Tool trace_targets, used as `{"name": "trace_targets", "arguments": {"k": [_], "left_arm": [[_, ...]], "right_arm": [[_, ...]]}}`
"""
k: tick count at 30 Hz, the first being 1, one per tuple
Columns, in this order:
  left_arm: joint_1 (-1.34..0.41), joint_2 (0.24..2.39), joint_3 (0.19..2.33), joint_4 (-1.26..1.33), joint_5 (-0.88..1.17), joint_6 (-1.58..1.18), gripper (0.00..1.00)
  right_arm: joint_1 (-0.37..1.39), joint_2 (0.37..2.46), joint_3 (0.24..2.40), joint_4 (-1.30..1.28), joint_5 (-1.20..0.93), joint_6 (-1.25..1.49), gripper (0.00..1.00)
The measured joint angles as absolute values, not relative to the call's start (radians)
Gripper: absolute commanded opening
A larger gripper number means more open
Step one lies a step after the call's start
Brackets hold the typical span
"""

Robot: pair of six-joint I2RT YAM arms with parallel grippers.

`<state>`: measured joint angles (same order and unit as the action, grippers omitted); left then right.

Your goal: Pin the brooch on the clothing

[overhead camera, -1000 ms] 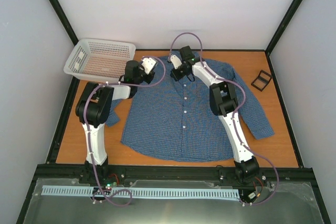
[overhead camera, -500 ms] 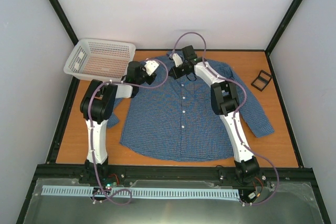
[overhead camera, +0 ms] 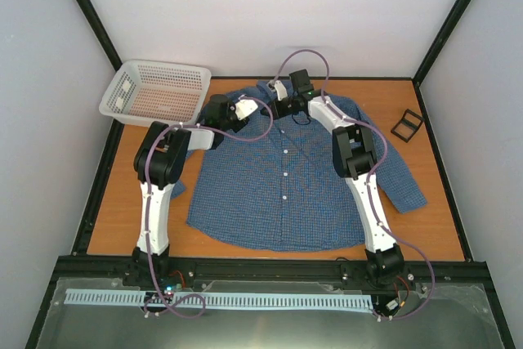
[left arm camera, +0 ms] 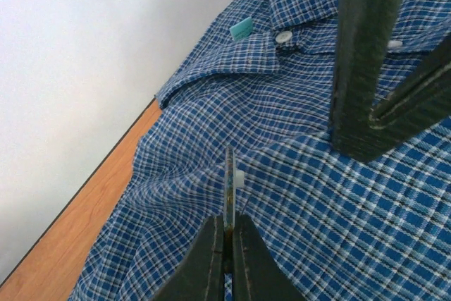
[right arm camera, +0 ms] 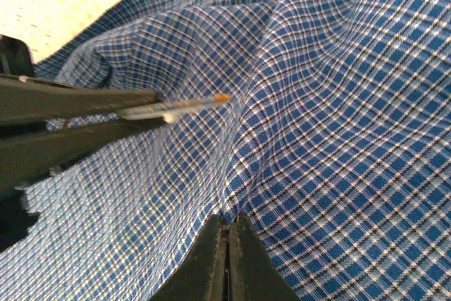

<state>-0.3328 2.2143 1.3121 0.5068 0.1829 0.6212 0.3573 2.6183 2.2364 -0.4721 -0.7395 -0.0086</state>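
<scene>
Gripping the brooch [left arm camera: 227,177] edge-on in my left fingers [left arm camera: 208,266], upper centre overhead; my right fingers [right arm camera: 208,266] pinch shirt [right arm camera: 338,139] fabric.

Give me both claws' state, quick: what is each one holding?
Left claw: closed on the thin golden-brown metal brooch, held edge-on.
Right claw: closed, pinching a fold of the blue checked collared shirt.

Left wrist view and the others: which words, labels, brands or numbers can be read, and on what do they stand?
No text can be read in any view.
The teal tag at the collar of the shirt is too small to tell if it bears any print.
The basket shows no writing.
</scene>
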Motion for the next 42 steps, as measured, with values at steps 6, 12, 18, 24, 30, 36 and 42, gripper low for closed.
{"name": "trace_targets", "arguments": {"k": [6, 12, 18, 24, 30, 36, 42], "left_arm": [[-0.340, 2.226, 1.348, 0.451, 0.193, 0.654, 0.01], [-0.342, 2.236, 1.370, 0.440, 0.215, 0.665, 0.01], [-0.345, 2.236, 1.370, 0.424, 0.222, 0.673, 0.01], [-0.350, 2.236, 1.372, 0.418, 0.231, 0.673, 0.01], [-0.360, 2.236, 1.387, 0.409, 0.250, 0.667, 0.01], [-0.359, 2.236, 1.387, 0.409, 0.273, 0.645, 0.01], [-0.344, 2.228, 1.380, 0.398, 0.325, 0.595, 0.01]], "right_arm": [[0.346, 2.606, 2.231, -0.453, -0.818, -0.006, 0.03], [0.342, 2.598, 2.215, -0.429, -0.848, 0.006, 0.03], [0.342, 2.598, 2.213, -0.403, -0.875, 0.024, 0.03], [0.342, 2.598, 2.213, -0.384, -0.899, 0.036, 0.03], [0.342, 2.598, 2.213, -0.375, -0.900, 0.052, 0.02], [0.342, 2.598, 2.210, -0.372, -0.894, 0.069, 0.02], [0.343, 2.598, 2.202, -0.361, -0.898, 0.080, 0.04]]}}
